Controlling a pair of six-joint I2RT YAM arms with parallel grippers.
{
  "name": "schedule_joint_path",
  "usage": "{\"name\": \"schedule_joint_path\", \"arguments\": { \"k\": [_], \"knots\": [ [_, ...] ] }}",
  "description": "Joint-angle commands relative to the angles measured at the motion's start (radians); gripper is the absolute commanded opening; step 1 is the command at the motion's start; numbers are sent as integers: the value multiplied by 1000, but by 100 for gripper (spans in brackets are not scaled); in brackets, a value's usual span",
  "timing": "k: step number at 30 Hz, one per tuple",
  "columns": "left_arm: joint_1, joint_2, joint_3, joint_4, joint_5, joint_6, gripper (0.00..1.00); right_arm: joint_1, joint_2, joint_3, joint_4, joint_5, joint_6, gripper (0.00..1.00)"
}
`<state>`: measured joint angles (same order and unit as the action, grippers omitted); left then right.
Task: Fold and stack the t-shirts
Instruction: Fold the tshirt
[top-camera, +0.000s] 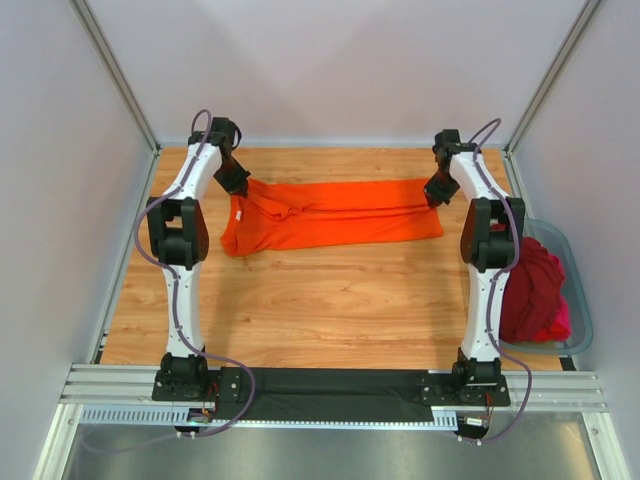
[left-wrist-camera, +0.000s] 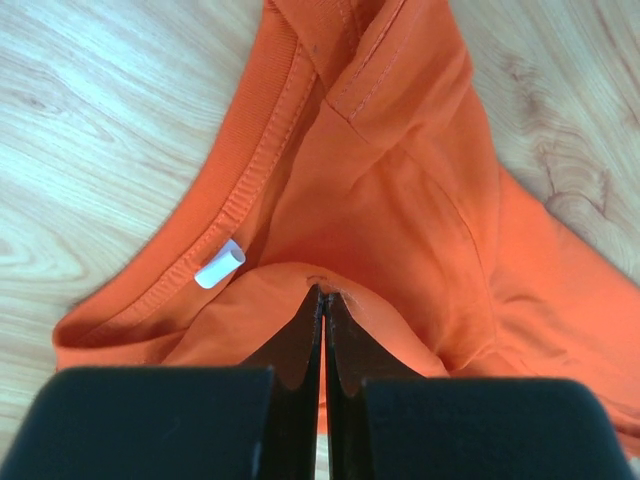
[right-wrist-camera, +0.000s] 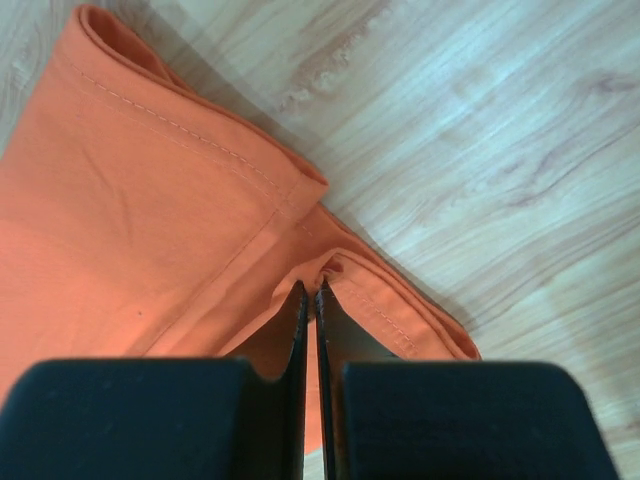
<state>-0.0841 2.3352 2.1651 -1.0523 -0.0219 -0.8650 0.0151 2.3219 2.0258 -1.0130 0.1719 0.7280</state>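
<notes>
Orange t-shirt (top-camera: 330, 218) is laid on the far half of the table (top-camera: 320, 310). Long axis runs left-right and it is already narrowed to a band. The neck end is at the left, the hem end at the right.

Each end is held by the arm on its own side. The left gripper (top-camera: 238, 186) is clamped on a pinch of cloth at the neck end, the right gripper (top-camera: 437, 192) on the hem end. On both, the jaws are pressed together with a thin ridge of orange cloth caught at the tips.

Key relation: the shirt spans between the two grippers, so cloth runs inward from each toward the table's middle. A crosswise fold is judged to be next, and neither arm is favoured by distance.

Top view: gives the whole layout and axis, but the grip itself cannot be resolved there.

Left wrist view: the ribbed collar (left-wrist-camera: 250, 190) and a white label (left-wrist-camera: 219, 265) are shown, with the pinch taken just inside the collar.

Right wrist view: the stitched hem (right-wrist-camera: 180, 130) and doubled layers at the corner are shown.

Only the top view shows the dark red t-shirt (top-camera: 528, 285) and the magenta t-shirt (top-camera: 563, 322), heaped unfolded in the grey-blue tub (top-camera: 580, 280) beside the right arm.
</notes>
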Motion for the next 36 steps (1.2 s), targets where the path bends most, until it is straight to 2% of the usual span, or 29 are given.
{"name": "schedule_joint_path", "arguments": {
  "k": [1, 4, 8, 9, 12, 15, 19, 21, 26, 29, 33, 36],
  "knots": [
    [9, 15, 59, -8, -24, 11, 0, -6, 30, 51, -10, 18, -4, 0],
    [9, 23, 78, 12, 0, 26, 0, -35, 30, 56, -22, 49, 5, 7],
    [14, 6, 102, 6, 8, 23, 1, -46, 24, 102, -90, 87, 34, 22],
    [14, -6, 111, 0, 13, 21, 14, -46, 14, 120, -105, 95, 36, 28],
    [18, -57, 117, 5, 14, 47, 37, -43, -31, 111, -144, 83, 31, 33],
    [18, -106, 118, -17, 5, 96, 43, -38, -64, 80, -144, 39, -10, 33],
    [7, -171, 49, -46, 59, 144, 44, -32, -105, -14, -87, -57, -53, 29],
    [-3, -226, -45, -49, 60, 167, 43, -27, -113, -47, -55, -112, -68, 28],
    [-20, -353, -351, 64, 155, 181, 42, -21, -87, -116, -41, -97, -72, 27],
    [-28, -367, -463, 80, 171, 179, 41, -21, -98, -182, -16, -62, -61, 27],
    [-26, -340, -514, 34, 85, 178, 40, -20, -194, -370, 27, -14, -50, 26],
    [-2, -292, -472, -32, -21, 182, 41, -20, -249, -453, 54, -5, -53, 25]
  ]
}}
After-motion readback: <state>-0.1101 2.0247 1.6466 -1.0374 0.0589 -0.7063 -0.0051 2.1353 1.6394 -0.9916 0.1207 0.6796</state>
